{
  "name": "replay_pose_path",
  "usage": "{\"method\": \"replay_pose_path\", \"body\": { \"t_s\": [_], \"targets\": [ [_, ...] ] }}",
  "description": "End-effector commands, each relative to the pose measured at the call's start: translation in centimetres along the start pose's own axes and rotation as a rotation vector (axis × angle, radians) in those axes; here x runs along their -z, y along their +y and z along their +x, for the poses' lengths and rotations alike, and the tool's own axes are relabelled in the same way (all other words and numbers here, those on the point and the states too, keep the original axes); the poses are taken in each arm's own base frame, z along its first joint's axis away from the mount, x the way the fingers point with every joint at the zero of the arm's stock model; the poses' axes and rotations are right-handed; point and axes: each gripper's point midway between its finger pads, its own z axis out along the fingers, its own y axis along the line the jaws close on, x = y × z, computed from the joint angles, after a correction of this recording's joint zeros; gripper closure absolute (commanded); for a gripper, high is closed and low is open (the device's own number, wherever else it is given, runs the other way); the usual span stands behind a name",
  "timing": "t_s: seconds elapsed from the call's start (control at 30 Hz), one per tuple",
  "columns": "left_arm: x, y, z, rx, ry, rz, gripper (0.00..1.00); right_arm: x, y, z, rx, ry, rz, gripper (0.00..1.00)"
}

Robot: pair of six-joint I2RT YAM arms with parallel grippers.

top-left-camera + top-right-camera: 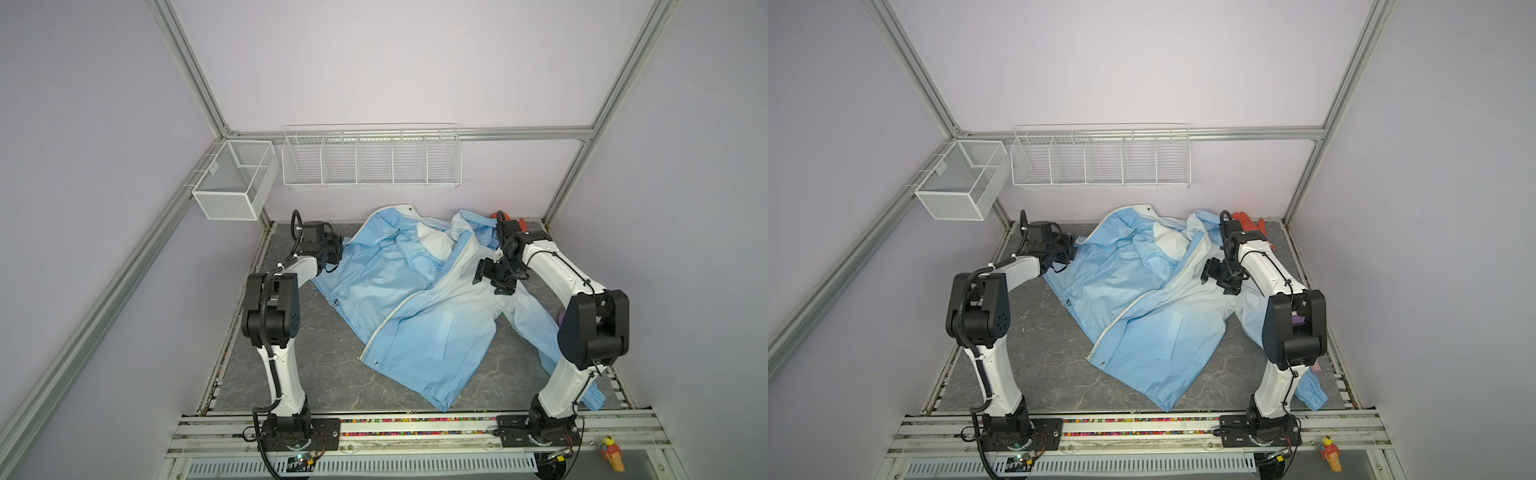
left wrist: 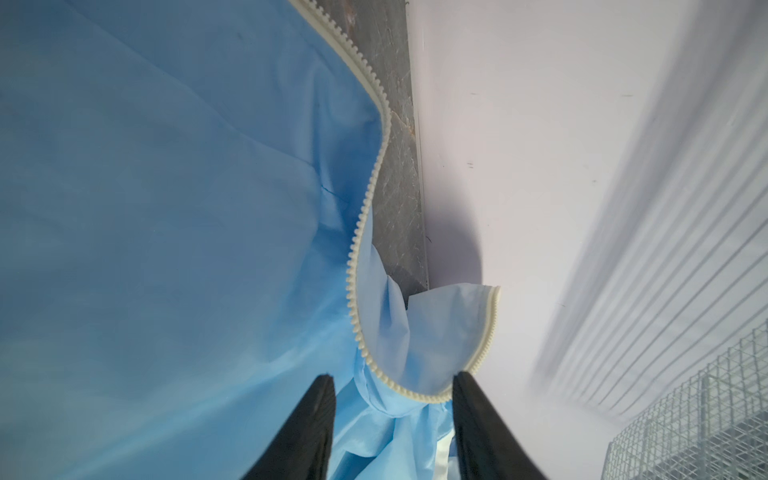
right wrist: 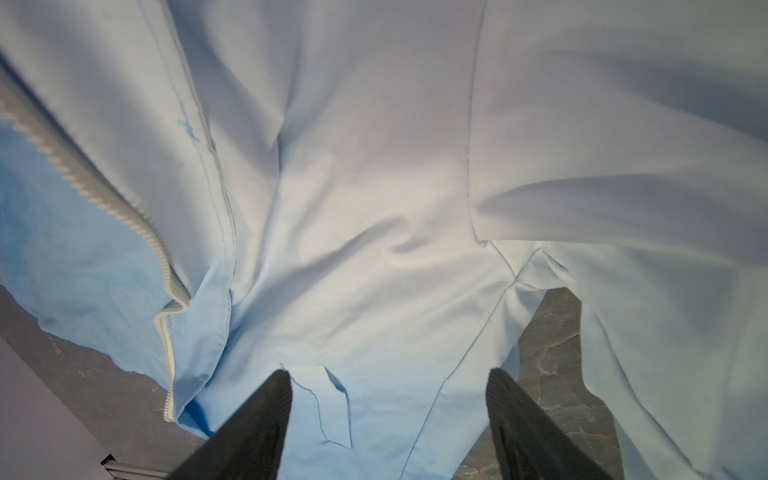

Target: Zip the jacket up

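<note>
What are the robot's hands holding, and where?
Right gripper: nothing, open over the jacket. Left gripper: nothing, part open near the jacket's zipper edge.

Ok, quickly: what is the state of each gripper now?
Left gripper: part open, holding nothing.
Right gripper: open, holding nothing.

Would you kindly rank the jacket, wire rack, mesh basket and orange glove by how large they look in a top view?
1. jacket
2. wire rack
3. mesh basket
4. orange glove, smallest as seen, though the right arm hides part of it.
</note>
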Motion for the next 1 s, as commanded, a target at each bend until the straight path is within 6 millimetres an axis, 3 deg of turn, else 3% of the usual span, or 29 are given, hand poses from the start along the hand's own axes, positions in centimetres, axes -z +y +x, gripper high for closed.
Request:
{"method": "replay_pose_path", "body": {
  "t_s": [0.0,0.37,0.43,0.57,0.6,0.73,0.83,0.97],
  "targets": [
    [-0.4,-0.2,-0.2,0.022,-0.009,0.004,0.53,0.7,-0.1,0.9,0.004,0.008,-0.01,0.23],
    [-4.2,-0.3,0.0,0.005,0.033,-0.007,0.57,1.5,-0.1,1.2,-0.003,-0.006,-0.02,0.23],
    [-4.6,-0.4,0.1,0.005,0.038,0.002,0.66,1.5,-0.1,1.2,-0.005,-0.006,-0.023,0.23],
    [-4.6,-1.1,0.7,-0.014,0.058,0.009,0.93,1.0,0.1,1.4,-0.007,0.004,-0.032,0.23],
    [-4.4,-1.5,1.0,-0.024,0.064,0.012,1.0,0.8,0.1,1.4,-0.008,0.009,-0.034,0.23],
    [-3.1,-3.5,2.6,-0.066,0.095,0.024,1.0,-0.5,0.0,1.5,-0.009,0.028,-0.037,0.23],
    [-1.0,-5.8,4.4,-0.111,0.116,0.033,1.0,-1.8,0.0,1.4,-0.008,0.049,-0.04,0.24],
    [2.1,-8.3,8.3,-0.178,0.18,0.018,1.0,-3.2,0.5,0.6,-0.004,0.054,-0.06,0.24]
  ]
}}
